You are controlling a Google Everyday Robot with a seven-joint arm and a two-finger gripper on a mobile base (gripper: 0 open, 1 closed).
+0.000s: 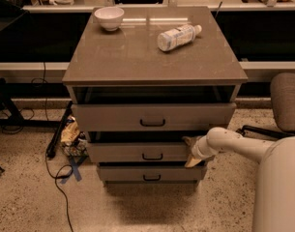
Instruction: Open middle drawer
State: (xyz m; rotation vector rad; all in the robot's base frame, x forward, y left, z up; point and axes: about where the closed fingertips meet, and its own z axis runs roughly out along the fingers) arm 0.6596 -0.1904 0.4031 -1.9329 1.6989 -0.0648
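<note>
Cabinet (127, 57): end effector (191, 152) at middle drawer (127, 152)

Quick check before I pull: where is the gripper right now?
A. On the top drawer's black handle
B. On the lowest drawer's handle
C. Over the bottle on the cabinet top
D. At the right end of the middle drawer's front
D: the gripper sits against the right end of the middle drawer, to the right of its black handle.
</note>
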